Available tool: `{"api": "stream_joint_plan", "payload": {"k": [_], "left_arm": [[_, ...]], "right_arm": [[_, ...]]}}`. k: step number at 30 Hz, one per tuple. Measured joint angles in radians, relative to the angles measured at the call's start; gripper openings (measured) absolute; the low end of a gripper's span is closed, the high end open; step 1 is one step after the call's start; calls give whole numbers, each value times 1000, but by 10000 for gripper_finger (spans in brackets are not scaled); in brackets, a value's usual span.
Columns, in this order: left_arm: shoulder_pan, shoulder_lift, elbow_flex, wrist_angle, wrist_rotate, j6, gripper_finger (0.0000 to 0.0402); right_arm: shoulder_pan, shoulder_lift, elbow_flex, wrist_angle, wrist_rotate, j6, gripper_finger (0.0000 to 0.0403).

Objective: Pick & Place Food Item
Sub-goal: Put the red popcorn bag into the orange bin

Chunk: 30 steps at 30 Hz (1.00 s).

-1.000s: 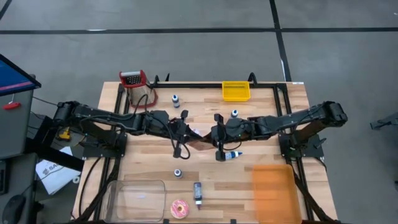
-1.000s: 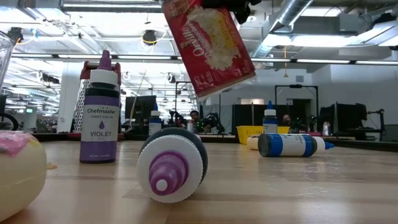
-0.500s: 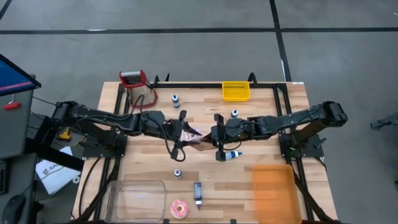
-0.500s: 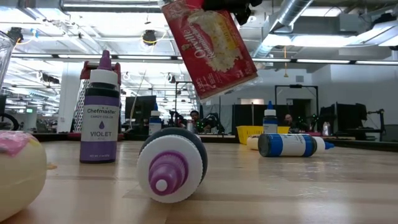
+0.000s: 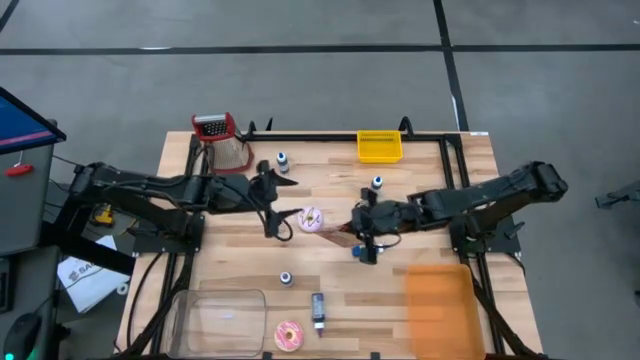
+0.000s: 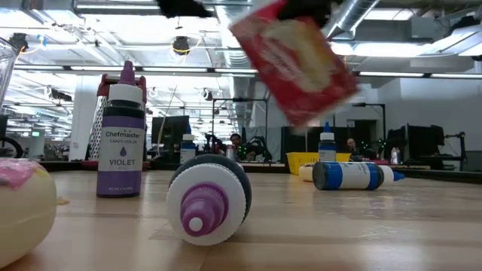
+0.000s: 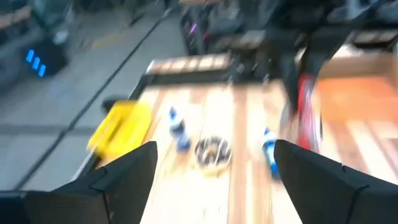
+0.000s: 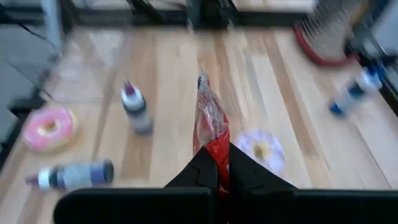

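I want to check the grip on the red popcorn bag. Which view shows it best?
The right wrist view: the popcorn bag sits edge-on, pinched in the right gripper. The low view shows its printed face, blurred, hanging above the table. The high view shows a small sliver; the left wrist view, a red smear.

A yellow tray [image 5: 380, 147] sits at the far edge of the bench [image 5: 440, 180], with a red grater [image 5: 213, 128] at the far left corner. An orange board [image 5: 440, 310] and a clear tub [image 5: 218, 318] lie along the near edge. A violet colouring bottle [image 6: 120, 139] stands upright, another [image 6: 208, 199] lying beside it.
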Motion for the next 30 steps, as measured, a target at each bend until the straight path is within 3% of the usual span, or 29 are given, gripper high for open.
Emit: {"api": "stream_joint_plan", "payload": {"k": [6,12,19,23,30], "left_arm": [[-5,-21,-8,-137,-16,-117,302],[-6,-20,-135,-21,-18,-108,297],[-45,-94,-176,155,-26,52,297],[-149,-191,-179,178,-18,135,297],[-374,-322,-208,248,-20,241,297]], "right_arm": [[116,-88,0,-150,109,189,0],[279,-219,0,-253,271,432,0],[493,-282,0,-651,435,1016,0],[626,-271,0,-825,457,1364,0],[836,-237,-1,-977,457,1864,0]]}}
